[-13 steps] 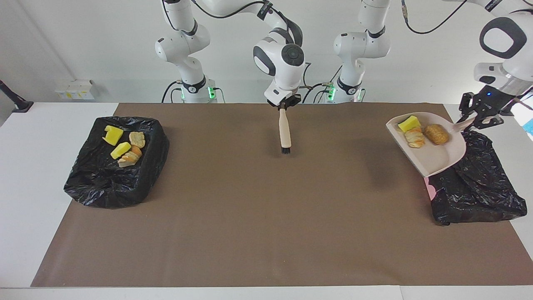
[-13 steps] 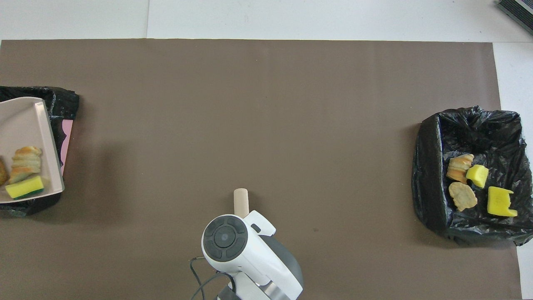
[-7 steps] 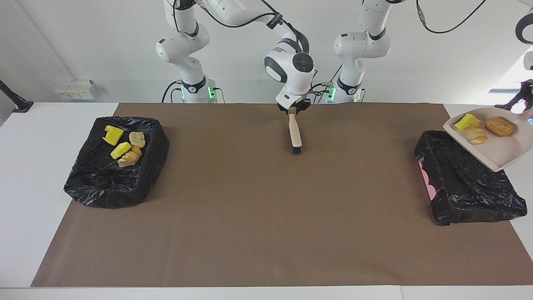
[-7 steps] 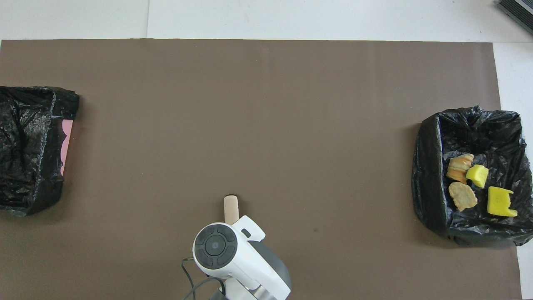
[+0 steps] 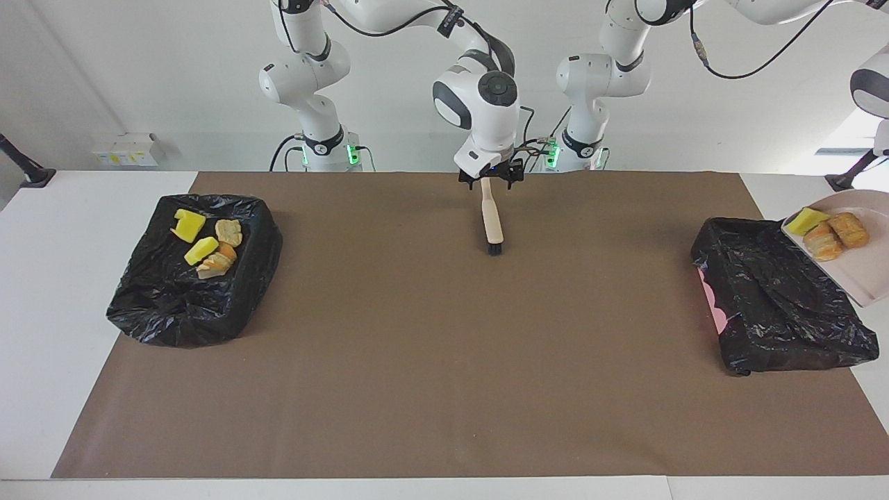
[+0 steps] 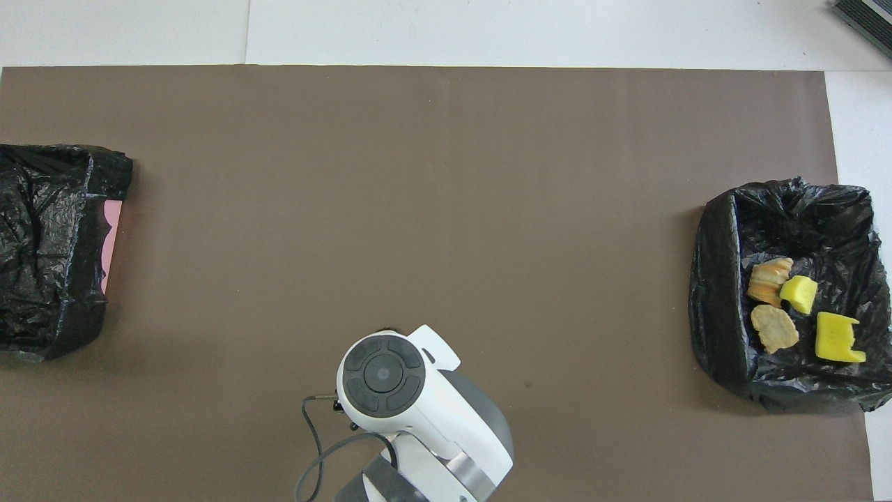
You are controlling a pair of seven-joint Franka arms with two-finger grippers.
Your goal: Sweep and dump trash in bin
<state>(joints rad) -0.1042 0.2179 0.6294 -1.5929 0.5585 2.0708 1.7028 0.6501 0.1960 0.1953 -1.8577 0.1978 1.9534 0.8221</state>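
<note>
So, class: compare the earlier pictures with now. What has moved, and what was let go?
The dustpan with its three scraps swung outward off the bin at the left arm's end. The right gripper shifted the brush slightly toward that end and opened, releasing it. Unchanged: both bins, and four scraps in the right arm's bin.

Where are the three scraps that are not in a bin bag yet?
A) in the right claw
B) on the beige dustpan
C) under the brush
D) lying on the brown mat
B: a yellow sponge chunk and two bread pieces sit on the beige dustpan, which is over the table's edge beside the black bin bag at the left arm's end.
</note>
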